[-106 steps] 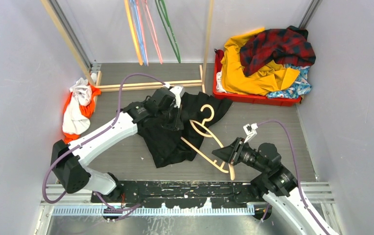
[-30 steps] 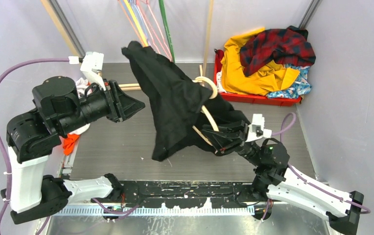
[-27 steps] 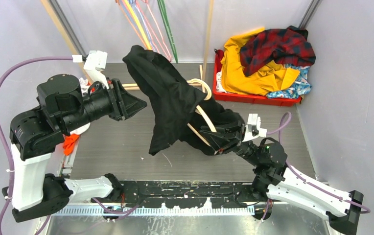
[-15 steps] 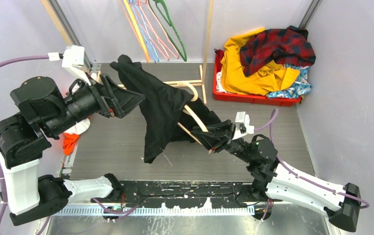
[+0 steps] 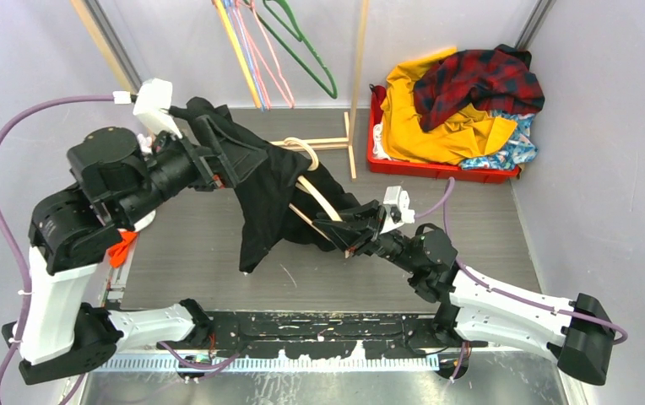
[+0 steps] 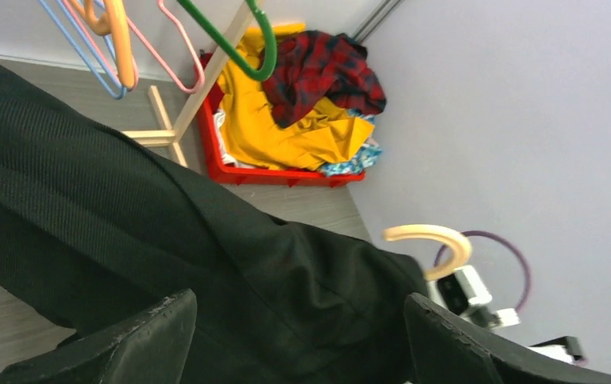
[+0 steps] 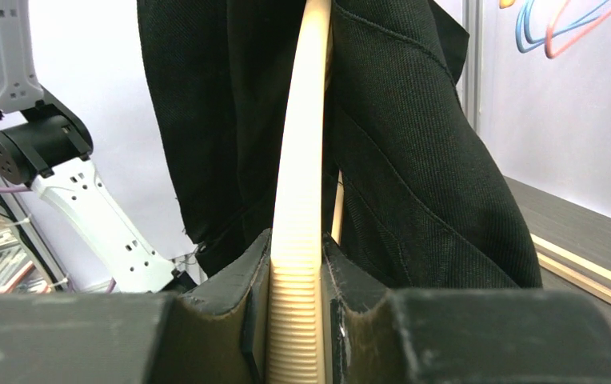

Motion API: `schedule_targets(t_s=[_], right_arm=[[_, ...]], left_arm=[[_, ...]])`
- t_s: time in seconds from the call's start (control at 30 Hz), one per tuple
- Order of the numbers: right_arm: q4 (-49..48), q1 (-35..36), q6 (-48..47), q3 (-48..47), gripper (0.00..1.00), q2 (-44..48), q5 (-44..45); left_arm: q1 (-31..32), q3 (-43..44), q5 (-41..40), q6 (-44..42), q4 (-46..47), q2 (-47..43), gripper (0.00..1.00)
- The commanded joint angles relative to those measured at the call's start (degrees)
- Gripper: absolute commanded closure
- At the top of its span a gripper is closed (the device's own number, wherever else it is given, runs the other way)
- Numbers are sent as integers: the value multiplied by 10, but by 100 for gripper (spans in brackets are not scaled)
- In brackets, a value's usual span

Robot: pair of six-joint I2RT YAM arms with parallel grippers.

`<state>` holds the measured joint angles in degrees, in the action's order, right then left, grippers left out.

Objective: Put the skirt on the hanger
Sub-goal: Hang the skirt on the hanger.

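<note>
Right claw (image 7: 296, 264) clamped on the cream hanger (image 7: 298, 160), left claw (image 6: 296, 302) spread wide over the black skirt (image 5: 264, 202) draped on that hanger, gripping nothing. Best done by holding the right grip firm, drawing the left claw clear without snagging cloth, then freeing a hanger, with the skirt (image 5: 517, 148) on the cream hanger, under the left claw. Counted: two claws, one skirt, one cream hanger, seemingly four coloured hangers (image 5: 302, 59), one bin.
</note>
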<state>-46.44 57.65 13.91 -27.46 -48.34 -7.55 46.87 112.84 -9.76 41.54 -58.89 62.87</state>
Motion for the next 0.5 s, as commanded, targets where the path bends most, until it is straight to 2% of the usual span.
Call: schedule_targets(t_s=[0.0,0.27,0.47], right_arm=[[-132,2,11,-50,98,8,-22],[-163,3,33,-51,98,-8,-31],[-180,2,33,-71,99,-50,-33]], left_arm=[[2,-20,-1,-83,52,6,1],[3,-46,11,-174,49,24,1],[3,-41,12,-154,59,25,1]])
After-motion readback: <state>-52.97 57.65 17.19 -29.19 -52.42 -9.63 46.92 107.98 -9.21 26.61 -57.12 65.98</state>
